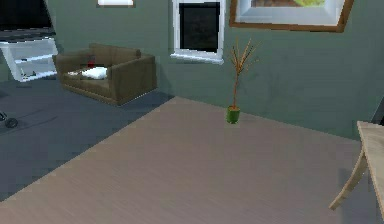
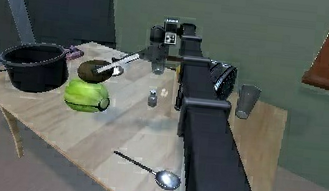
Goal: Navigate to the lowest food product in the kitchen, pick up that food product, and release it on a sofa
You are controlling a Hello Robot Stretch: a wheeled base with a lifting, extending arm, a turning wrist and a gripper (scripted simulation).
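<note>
Pickup looks undone: end effector (image 2: 149, 50) over the surface (image 2: 129, 132) at 12 o'clock, its grasp impossible to tell, green round food (image 2: 87, 95) lying there at 9 o'clock, sofa (image 1: 105, 72) off at the forward view's 10 o'clock.

Both views are dim and evenly lit. The floor (image 1: 200, 160) is paler than the wall (image 1: 300, 70). In the arm side view the tabletop (image 2: 118, 144) catches the most light. Upright edges lean near the sides.
</note>
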